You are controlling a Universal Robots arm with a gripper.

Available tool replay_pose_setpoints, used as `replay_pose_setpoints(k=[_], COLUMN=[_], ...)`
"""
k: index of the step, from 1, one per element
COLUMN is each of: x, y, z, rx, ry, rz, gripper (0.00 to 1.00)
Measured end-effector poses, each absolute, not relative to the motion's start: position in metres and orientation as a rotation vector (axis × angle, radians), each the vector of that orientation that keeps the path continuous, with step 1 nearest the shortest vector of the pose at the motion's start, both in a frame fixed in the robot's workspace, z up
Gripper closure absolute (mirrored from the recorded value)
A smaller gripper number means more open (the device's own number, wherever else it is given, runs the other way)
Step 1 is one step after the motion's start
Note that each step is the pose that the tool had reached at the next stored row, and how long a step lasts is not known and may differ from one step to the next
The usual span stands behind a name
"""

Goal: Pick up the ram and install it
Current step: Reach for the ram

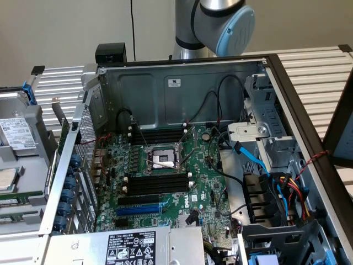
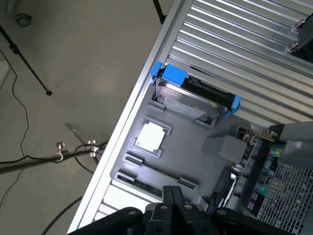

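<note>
**Wrist view.** The pincer (image 2: 172,194) hangs over a grey tray (image 2: 200,147) that sits on the slatted desk (image 2: 244,44). Its two dark fingers are drawn together, and nothing can be seen between them. The ram (image 2: 145,186) stands on edge in a long recess of the tray, just beside the fingertips and apart from them. It appears as a narrow dark-green strip with a bracket at each end. The same tray holds a hard drive (image 2: 195,100) in blue brackets and a pale square processor chip (image 2: 150,136) in its own pocket. Beyond the desk edge are the floor, loose cables and stand legs.

**Exterior view.** The arm (image 1: 220,22) rises behind an open computer case (image 1: 182,83). The motherboard (image 1: 198,182) inside it lies face up. Black memory slots (image 1: 157,185) with white end clips run on either side of the processor socket (image 1: 164,158) and look bare. A blue expansion slot (image 1: 140,210) lies nearer the power supply (image 1: 129,247).

**Handling (judgement).**
- The ram is probably light, thin and stiff, but brittle under bending.
- Its chips and contact edge are likely to suffer from a hard pinch.
- The safest hold seems to be across the two flat faces near mid-length, clear of the contact edge, so that the stick hangs level.
- The smooth board could slip in a loose grip.

**Comparison of views.** The wrist view gives the ram's place in the tray and how near the fingertips stand. The exterior view gives the slots and the arm's position behind the case.
</note>
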State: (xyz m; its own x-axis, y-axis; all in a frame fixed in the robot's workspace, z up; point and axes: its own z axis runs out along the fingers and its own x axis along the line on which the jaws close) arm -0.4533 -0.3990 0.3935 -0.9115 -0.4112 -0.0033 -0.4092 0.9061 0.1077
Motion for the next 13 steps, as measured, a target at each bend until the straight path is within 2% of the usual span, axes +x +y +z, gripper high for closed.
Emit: replay_pose_setpoints(k=[13], x=[-0.4533], y=[-0.3991], z=[0.3928], rx=[1.008], ry=[-2.937], rz=[-0.16], gripper=[0.89])
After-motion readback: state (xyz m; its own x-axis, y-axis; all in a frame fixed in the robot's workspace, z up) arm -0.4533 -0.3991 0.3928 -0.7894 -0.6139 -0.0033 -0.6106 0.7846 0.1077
